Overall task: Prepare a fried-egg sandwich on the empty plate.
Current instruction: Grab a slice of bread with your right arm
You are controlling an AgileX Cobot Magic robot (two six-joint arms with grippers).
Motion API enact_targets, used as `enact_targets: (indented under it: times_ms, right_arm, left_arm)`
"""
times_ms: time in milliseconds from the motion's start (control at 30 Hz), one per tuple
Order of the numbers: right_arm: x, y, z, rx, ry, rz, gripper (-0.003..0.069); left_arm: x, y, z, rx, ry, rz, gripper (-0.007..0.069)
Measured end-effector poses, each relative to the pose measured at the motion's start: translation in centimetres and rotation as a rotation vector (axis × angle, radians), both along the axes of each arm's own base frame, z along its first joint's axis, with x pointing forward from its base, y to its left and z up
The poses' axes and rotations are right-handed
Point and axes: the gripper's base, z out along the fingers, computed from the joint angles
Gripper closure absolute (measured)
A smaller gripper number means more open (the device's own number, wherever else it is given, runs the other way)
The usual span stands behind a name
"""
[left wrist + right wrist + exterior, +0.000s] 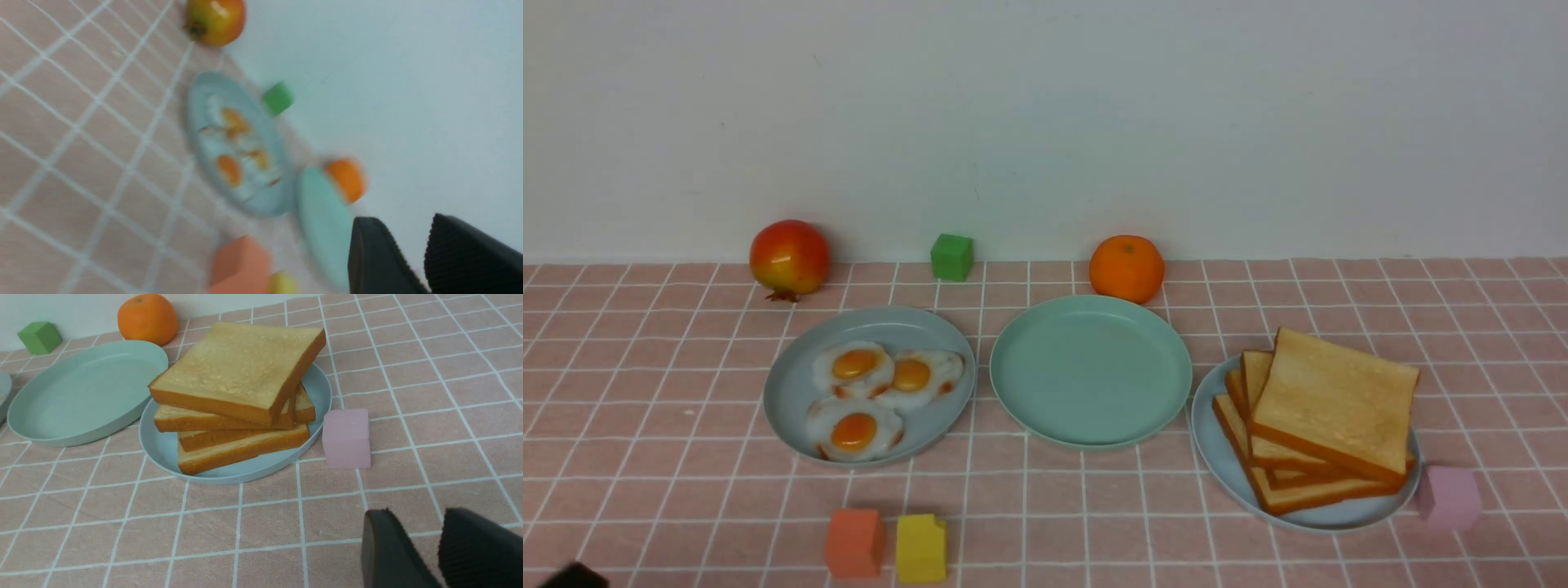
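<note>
The green plate (1091,371) sits bare between the plate of fried eggs (854,429) and the plate of stacked toast (1335,408) on the tabletop (1094,506). The left pincer (408,245) and right pincer (421,543) each stand with fingertips apart.

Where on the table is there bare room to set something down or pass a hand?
Bare tiles lie between the yellow block and the toast plate, nearer than the green plate, itself bare. It is crowded where the toast plate, toast and pink block bunch together.
</note>
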Motion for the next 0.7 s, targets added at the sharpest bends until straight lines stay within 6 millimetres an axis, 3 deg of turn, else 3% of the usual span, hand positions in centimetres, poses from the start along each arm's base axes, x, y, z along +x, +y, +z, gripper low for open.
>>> enact_targets:
  times_ms: [133, 233, 333, 367, 500, 700]
  right_arm:
    - [0.0, 0.0, 0.0, 0.000, 0.000, 0.000, 0.0419]
    - [0.0, 0.0, 0.0, 0.000, 0.000, 0.000, 0.0419]
    - [0.0, 0.0, 0.0, 0.000, 0.000, 0.000, 0.0419]
    - [0.0, 0.0, 0.0, 0.000, 0.000, 0.000, 0.0419]
    - [0.0, 0.0, 0.0, 0.000, 0.000, 0.000, 0.0419]
    - [0.0, 0.0, 0.0, 0.000, 0.000, 0.000, 0.0419]
  left_arm:
    - [0.0, 0.2, 0.7, -0.079, -0.034, 0.017, 0.0408]
    - [-0.6, -0.6, 3.2, 0.030, -0.052, -0.070, 0.0504]
    - [-0.7, -1.4, 6.3, 0.262, -0.016, -0.175, 0.0612]
    - [-0.6, -1.6, 6.4, 0.288, 0.006, -0.193, 0.0612]
    - [0.2, -2.3, 10.1, 0.569, 0.038, -0.344, 0.0612]
    - [1.2, -4.0, 13.6, 0.671, 0.073, -0.588, 0.0612]
